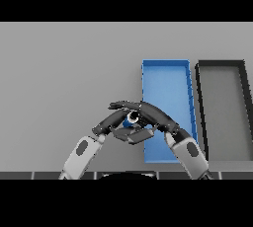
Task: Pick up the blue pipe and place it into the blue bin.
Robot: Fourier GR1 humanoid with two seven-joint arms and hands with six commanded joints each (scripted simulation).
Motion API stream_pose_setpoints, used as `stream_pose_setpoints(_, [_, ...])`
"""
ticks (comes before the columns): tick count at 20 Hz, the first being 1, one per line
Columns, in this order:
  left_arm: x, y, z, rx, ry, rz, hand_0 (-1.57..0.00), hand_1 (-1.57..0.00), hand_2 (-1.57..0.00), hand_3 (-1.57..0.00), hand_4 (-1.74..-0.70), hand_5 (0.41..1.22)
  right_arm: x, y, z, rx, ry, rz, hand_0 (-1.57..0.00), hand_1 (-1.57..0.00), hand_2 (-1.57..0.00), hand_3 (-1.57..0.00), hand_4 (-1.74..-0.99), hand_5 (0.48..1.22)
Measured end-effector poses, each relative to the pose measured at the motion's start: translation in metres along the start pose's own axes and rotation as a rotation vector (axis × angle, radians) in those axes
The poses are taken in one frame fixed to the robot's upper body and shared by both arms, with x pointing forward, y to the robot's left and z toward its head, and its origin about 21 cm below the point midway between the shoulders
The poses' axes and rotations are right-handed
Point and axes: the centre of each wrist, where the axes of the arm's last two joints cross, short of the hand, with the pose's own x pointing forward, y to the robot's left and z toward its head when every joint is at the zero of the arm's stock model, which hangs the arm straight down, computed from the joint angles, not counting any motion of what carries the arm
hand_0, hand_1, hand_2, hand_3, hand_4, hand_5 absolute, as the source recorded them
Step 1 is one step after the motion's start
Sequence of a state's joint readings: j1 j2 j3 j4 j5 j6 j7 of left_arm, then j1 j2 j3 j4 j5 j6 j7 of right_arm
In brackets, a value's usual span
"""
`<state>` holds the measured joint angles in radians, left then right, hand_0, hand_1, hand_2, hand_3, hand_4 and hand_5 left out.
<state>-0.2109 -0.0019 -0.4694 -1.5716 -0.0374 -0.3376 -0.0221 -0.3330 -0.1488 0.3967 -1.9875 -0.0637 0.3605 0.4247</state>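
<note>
While both of my hands meet just left of the blue bin, the blue pipe shows only as a small round blue-and-white end between them, near the bin's left wall and not yet inside it. My right hand reaches in from the right across the bin's near left corner, its fingers stretched fairly straight to the left, past the pipe; whether the thumb closes underneath I cannot tell, since the pipe hides most of that side. My left hand comes in from the near left, fingers closed around the pipe, holding it. A dark bin stands just right of the blue one, on the grey table. As I judge it, the chief risk is a weak hold: with so little of the pipe covered, it could roll out of my left hand's curled fingers when I lift. My two hands are also crowded together, so one could knock the other and jar the pipe loose. Carried too low, the pipe could catch the bin's left wall and drop outside; carried too far right, it could land in the dark bin instead.
</note>
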Motion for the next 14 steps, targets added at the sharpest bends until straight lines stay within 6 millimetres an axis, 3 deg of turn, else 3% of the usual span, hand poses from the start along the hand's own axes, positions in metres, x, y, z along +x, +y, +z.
stream_pose_setpoints(3, [0.000,-0.004,-0.001,-0.006,0.031,0.005,-1.57,-1.57,-1.55,-1.23,-1.67,1.221,-0.003,-0.002,-0.007,0.005,0.010,0.017,-1.09,-1.10,-1.10,-0.90,-1.537,0.600])
stream_pose_setpoints(5, [0.000,-0.003,0.000,0.001,0.004,0.006,-1.57,-1.57,-1.56,-1.31,-1.69,1.221,-0.003,0.001,-0.009,0.011,-0.048,-0.046,-1.26,-1.27,-1.27,-1.14,-1.495,0.781])
stream_pose_setpoints(7, [-0.002,-0.001,0.000,0.001,-0.006,-0.003,-1.57,-1.57,-1.56,-1.32,-1.71,1.221,-0.004,0.006,-0.011,-0.008,-0.065,-0.054,-1.37,-1.38,-1.38,-1.29,-1.475,0.940])
stream_pose_setpoints(9, [-0.002,-0.001,0.000,0.003,-0.029,0.003,-1.57,-1.57,-1.54,-1.41,-1.72,1.221,-0.002,0.008,-0.011,-0.005,-0.080,-0.023,-1.44,-1.45,-1.45,-1.39,-1.477,1.041])
stream_pose_setpoints(14, [0.001,-0.002,-0.005,0.000,-0.054,-0.003,-1.57,-1.57,-1.56,-1.43,-1.73,1.221,-0.004,0.013,-0.012,-0.010,-0.112,-0.086,-1.53,-1.53,-1.53,-1.51,-1.492,1.162])
